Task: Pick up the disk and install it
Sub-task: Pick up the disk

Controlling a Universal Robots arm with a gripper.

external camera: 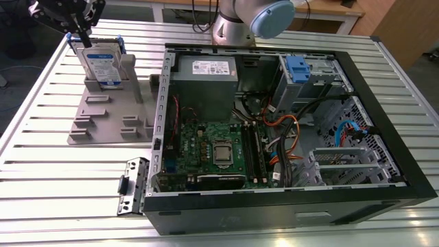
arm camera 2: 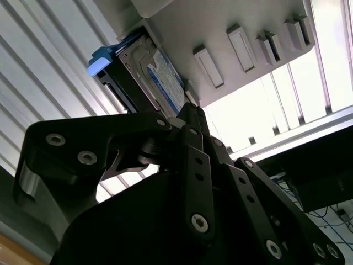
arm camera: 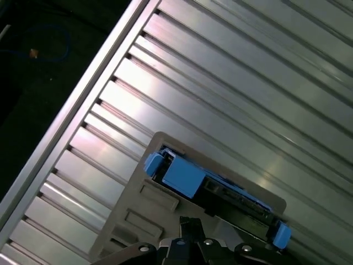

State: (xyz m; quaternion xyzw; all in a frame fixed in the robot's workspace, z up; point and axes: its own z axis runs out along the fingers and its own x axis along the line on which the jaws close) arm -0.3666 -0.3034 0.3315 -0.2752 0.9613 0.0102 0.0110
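Disk (external camera: 103,64) stood on edge in the grey holder (external camera: 103,123), probably to offer its top to the gripper (external camera: 83,32) just above, jaws apparently closed, empty.

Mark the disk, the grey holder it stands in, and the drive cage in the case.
disk (external camera: 102,64): exterior view, on its white-and-blue label.
grey holder (external camera: 106,110): exterior view, on its flat base below the disk.
drive cage (external camera: 322,77): exterior view, on its grey metal face.
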